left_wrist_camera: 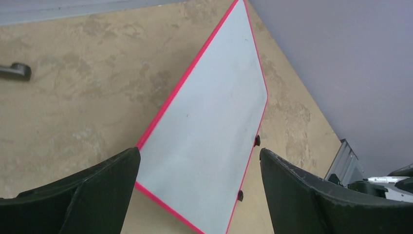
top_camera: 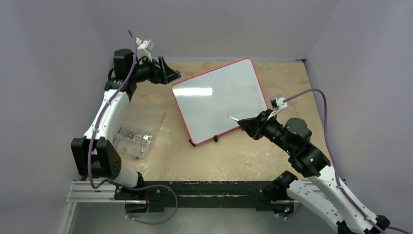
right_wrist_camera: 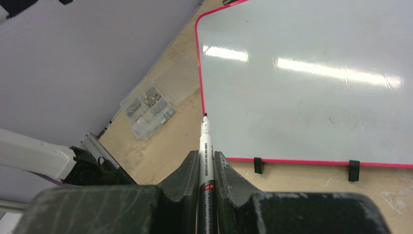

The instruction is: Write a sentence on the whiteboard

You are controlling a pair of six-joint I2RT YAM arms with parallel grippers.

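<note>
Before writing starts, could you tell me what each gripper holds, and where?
The right gripper clamps the marker around its barrel; the left gripper is open, empty.

Tan counter (top_camera: 243, 156) w/ whiteboard (top_camera: 219, 100) lying askew, center-right toward far edge; clear parts box (top_camera: 138, 130) near left edge, well apart.

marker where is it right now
In the top view the marker sits right of centre, clamped in the right gripper, its tip over the whiteboard close to the near rim.
</note>
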